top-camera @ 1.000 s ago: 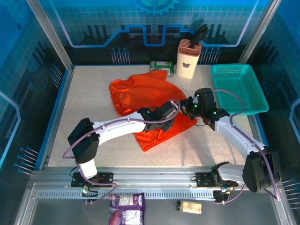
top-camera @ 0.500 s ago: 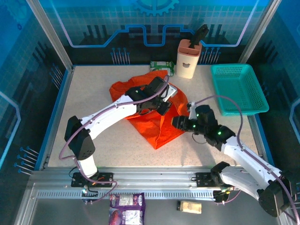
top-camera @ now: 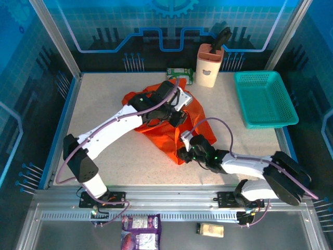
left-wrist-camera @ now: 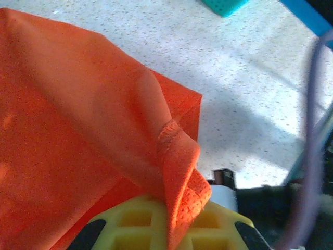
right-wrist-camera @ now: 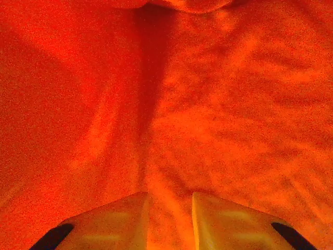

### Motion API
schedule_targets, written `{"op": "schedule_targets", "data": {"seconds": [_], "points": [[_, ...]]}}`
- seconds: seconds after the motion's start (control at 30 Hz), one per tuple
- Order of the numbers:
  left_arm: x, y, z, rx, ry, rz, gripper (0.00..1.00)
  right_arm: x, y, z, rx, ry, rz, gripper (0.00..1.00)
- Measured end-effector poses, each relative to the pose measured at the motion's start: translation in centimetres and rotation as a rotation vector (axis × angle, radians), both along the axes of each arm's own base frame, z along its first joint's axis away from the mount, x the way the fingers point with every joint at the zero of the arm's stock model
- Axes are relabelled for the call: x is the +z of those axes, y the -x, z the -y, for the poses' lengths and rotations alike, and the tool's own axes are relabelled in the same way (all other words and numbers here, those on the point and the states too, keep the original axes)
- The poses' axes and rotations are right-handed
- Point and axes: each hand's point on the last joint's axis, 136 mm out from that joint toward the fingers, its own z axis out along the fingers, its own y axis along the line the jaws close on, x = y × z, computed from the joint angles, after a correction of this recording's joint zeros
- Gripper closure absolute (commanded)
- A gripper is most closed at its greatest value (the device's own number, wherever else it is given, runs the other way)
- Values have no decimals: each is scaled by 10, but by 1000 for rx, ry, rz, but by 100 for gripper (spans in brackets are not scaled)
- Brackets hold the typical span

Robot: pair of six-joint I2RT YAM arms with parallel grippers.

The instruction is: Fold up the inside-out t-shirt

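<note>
**Orange t-shirt bunched at mid-table, both my grippers on it**

The inside-out t-shirt (top-camera: 174,139) lies in a crumpled heap near the middle of the table (top-camera: 104,104), a little closer to the far edge than to the near one. Its cloth is bright orange and thin. One pointed end trails toward the near edge.

My left arm reaches from the near left corner diagonally across to the top of the heap. There my left gripper (top-camera: 177,117) is clamped closed on a fold of the shirt. In the left wrist view, the orange cloth drapes over my yellow fingers (left-wrist-camera: 130,221) and a hemmed edge hangs down between them.

My right arm lies low along the near edge. My right gripper (top-camera: 183,153) sits at the shirt's near pointed end, touching the cloth. In the right wrist view, its two yellow fingers (right-wrist-camera: 229,224) stand a narrow gap apart against wrinkled orange cloth. I cannot tell whether they pinch it.

A teal mesh basket (top-camera: 263,99) sits at the far right corner, well apart from the shirt. A beige holder (top-camera: 209,65) stands at the far edge, with a green packet (top-camera: 179,74) just beside it.
</note>
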Motion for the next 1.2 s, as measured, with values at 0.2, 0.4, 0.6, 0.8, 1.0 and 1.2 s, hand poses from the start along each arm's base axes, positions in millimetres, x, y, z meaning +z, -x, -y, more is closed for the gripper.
{"op": "schedule_targets", "data": {"seconds": [0.2,0.4,0.6,0.8,1.0,1.2], "points": [[17,22,0,-62,52,-39,100,7,-43,-21,-37,-31,114,72],[30,41,4,-112,74,-64,100,26,-86,-44,-63,-82,186,65],[65,66,23,-200,136,-36,100,32,-117,-75,-46,-127,212,55],[110,92,38,-302,218,10,100,19,-141,-101,-19,-133,180,37],[132,110,41,-366,269,6,100,-3,-156,-118,-6,-61,87,25],[145,117,29,-359,275,42,100,-39,-149,-109,-4,107,-83,7]]}}
